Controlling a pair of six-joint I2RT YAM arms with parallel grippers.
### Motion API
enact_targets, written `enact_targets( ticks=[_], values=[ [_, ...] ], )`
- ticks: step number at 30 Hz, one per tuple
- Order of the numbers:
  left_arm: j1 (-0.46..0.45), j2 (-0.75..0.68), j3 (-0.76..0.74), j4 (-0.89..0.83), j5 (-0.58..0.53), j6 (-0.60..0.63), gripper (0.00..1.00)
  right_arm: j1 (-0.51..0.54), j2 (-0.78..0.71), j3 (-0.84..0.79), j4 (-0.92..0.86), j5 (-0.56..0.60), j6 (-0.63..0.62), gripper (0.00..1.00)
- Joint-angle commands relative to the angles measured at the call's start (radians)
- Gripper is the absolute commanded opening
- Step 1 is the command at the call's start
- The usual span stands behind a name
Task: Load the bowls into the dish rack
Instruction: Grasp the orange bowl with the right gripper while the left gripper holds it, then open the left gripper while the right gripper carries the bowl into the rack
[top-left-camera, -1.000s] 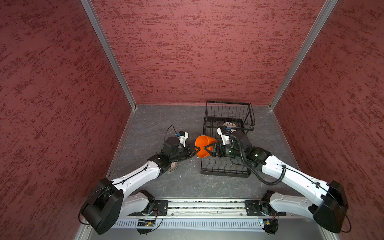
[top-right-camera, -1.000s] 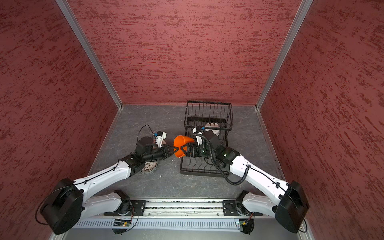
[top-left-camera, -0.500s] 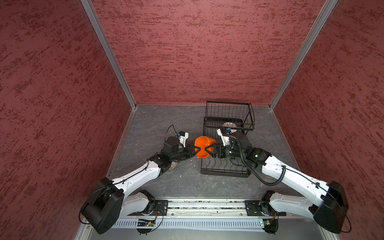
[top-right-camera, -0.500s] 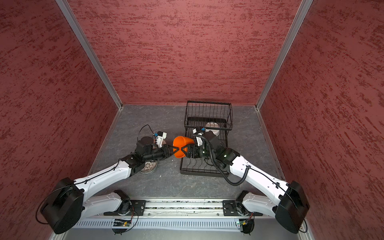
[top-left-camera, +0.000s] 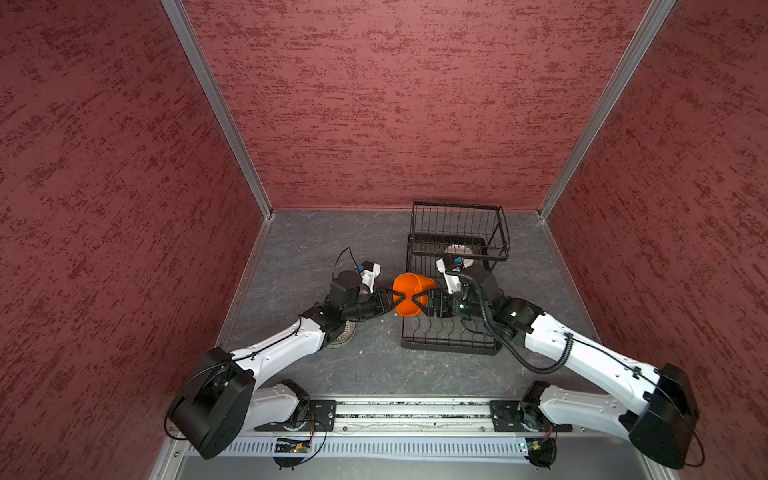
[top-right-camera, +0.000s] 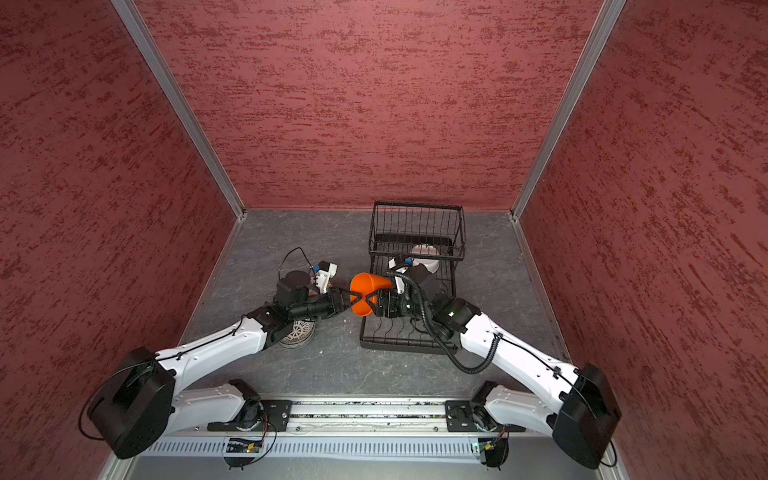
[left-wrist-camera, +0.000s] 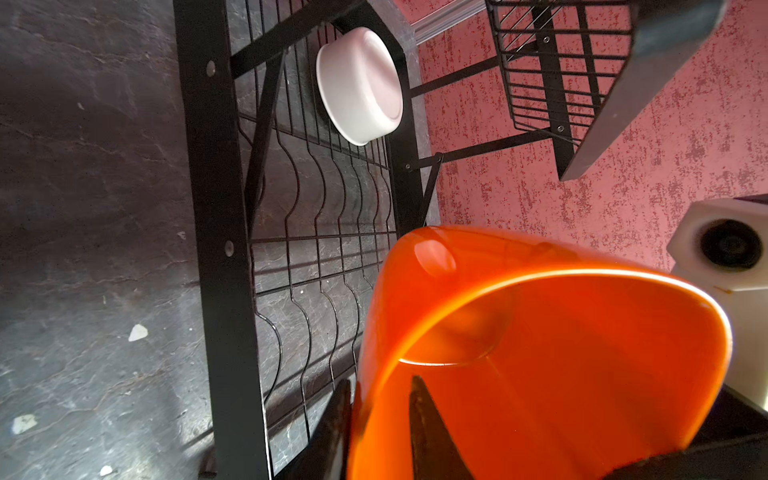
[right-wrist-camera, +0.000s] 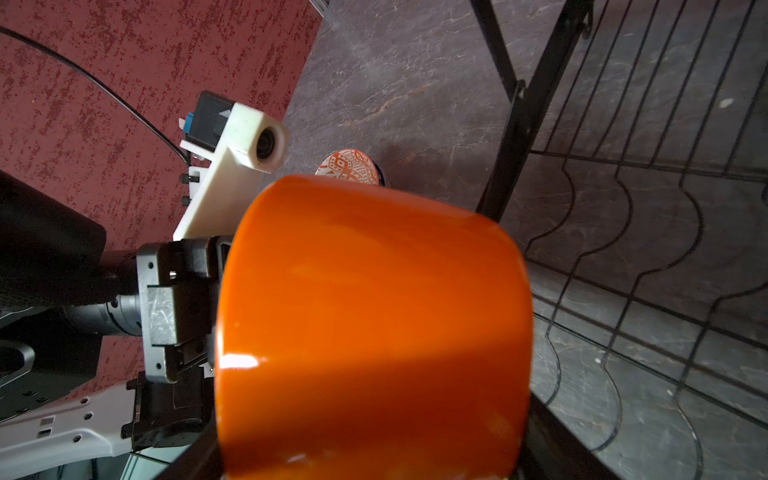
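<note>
Beneath and beyond the right gripper (top-left-camera: 417, 299): a black wire dish rack (top-left-camera: 449, 348), flat on the grey table (top-left-camera: 324, 249), its long base of wavy dividers running away from that gripper. At the rack's end farthest from both grippers: a raised basket (top-left-camera: 457, 228) on legs.

Between the two grippers, over the rack's edge nearest the left gripper (top-left-camera: 401, 297): a plain orange bowl (top-left-camera: 413, 284), clear of the table and tipped on its side, mouth toward the left gripper. Gripped by the right gripper, jaws spread wide with the bowl's body filling the span between them. Left gripper's fingers (left-wrist-camera: 432, 436) astride the rim, one inside and one outside, slightly parted, with a gap showing between the inner one and the wall.

Past the right gripper, in the lower tier under the basket: one white bowl (top-right-camera: 424, 251), propped on the base wires, foot showing.

Behind the left gripper, under its arm, on the table: a black-patterned bowl (top-right-camera: 296, 332).

Beyond the orange bowl in the right wrist view, on the table beside the rack: a red-orange patterned bowl (right-wrist-camera: 349, 166), partly hidden.
</note>
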Motion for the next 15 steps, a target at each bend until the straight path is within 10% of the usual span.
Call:
enact_targets(
  ticks=[1,15],
  values=[
    [0.000,0.012,0.031,0.040,0.023,0.003,0.29,0.005,-0.017,-0.009,-0.010,0.073,-0.011,0.69],
    [0.001,0.024,0.056,0.023,0.023,0.009,0.51,0.006,-0.014,-0.022,-0.091,0.211,-0.054,0.69]
  ],
)
